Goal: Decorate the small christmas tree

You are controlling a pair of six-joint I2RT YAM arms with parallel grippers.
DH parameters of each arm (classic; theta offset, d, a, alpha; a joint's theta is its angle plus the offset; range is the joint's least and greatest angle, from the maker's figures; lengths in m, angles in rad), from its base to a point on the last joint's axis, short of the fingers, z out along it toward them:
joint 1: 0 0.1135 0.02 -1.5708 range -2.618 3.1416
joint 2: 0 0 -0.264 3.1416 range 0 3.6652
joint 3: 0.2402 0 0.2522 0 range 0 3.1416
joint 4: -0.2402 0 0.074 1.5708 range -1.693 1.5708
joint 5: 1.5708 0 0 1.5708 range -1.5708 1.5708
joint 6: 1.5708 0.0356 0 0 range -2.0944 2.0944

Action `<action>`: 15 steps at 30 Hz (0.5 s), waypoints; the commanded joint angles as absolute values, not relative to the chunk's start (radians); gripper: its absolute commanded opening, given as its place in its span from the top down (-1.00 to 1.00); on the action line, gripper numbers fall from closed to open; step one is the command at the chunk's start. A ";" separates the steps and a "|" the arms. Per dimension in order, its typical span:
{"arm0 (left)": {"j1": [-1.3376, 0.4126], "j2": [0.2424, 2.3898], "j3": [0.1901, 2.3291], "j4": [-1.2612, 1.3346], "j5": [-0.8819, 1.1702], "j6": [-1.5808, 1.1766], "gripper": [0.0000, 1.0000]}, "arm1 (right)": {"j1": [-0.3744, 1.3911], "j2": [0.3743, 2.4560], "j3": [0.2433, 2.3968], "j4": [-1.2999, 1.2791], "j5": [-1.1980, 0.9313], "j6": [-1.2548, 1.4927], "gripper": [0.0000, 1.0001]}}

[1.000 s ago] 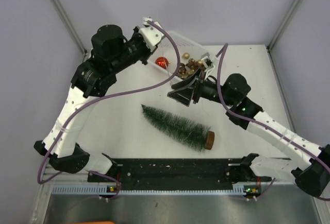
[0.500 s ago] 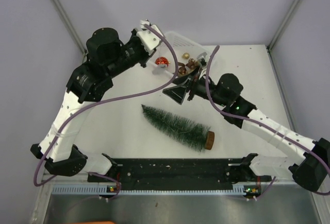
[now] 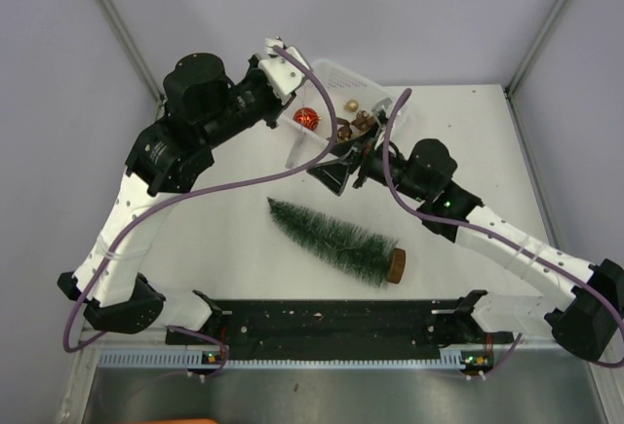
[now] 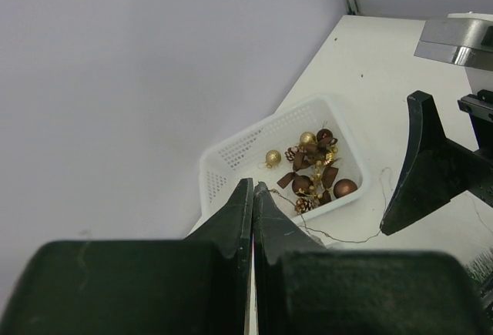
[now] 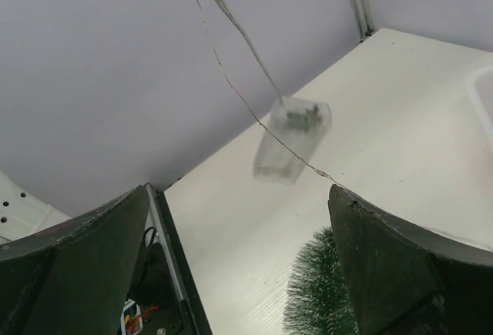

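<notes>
I see left fingers (image 4: 253,196) pinched shut on thin wire (image 4: 339,236), above white basket (image 4: 231,154) holding gold and brown baubles (image 4: 312,167). Right fingers (image 3: 334,173) spread wide, gripping nothing, just beside basket. Small clear box (image 5: 293,139) dangles from wire, blurred. Small christmas tree (image 3: 336,241) lies on side on tabletop (image 3: 244,249), near arm bases, tip left, apart from both fingers.
</notes>
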State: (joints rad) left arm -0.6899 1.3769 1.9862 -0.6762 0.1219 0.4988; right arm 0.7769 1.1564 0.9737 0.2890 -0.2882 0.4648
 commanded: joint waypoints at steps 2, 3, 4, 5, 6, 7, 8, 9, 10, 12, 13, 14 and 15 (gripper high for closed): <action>-0.693 1.347 2.023 -0.663 0.124 0.476 1.00 | 0.792 1.170 0.989 0.374 -0.279 0.449 -0.98; -0.693 1.347 2.025 -0.664 0.126 0.474 1.00 | 0.792 1.180 0.989 0.385 -0.278 0.451 -0.98; -0.695 1.345 2.025 -0.664 0.127 0.472 1.00 | 0.790 1.187 0.991 0.394 -0.276 0.451 -0.98; -0.695 1.347 2.026 -0.664 0.130 0.469 1.00 | 0.790 1.195 0.996 0.408 -0.276 0.451 -0.98; -0.695 1.345 2.029 -0.664 0.130 0.466 1.00 | 0.792 1.206 1.002 0.414 -0.276 0.451 -0.98; -0.695 1.348 2.034 -0.666 0.132 0.462 1.00 | 0.793 1.216 1.009 0.417 -0.275 0.446 -0.98; -0.695 1.350 2.039 -0.667 0.133 0.457 1.00 | 0.796 1.229 1.015 0.419 -0.267 0.437 -0.98; -0.696 1.351 2.043 -0.670 0.138 0.456 1.00 | 0.801 1.236 1.022 0.417 -0.262 0.427 -0.98; -0.696 1.353 2.049 -0.672 0.141 0.454 1.00 | 0.802 1.245 1.026 0.417 -0.256 0.416 -0.98; -0.696 1.355 2.056 -0.672 0.143 0.449 1.00 | 0.804 1.264 1.035 0.428 -0.256 0.410 -0.98; -0.696 1.353 2.057 -0.672 0.143 0.448 1.00 | 0.805 1.272 1.038 0.434 -0.256 0.411 -0.98; -0.698 1.356 2.059 -0.672 0.143 0.446 1.00 | 0.807 1.279 1.039 0.443 -0.256 0.413 -0.98; -0.698 1.355 2.060 -0.672 0.143 0.445 1.00 | 0.810 1.288 1.040 0.462 -0.258 0.417 -0.98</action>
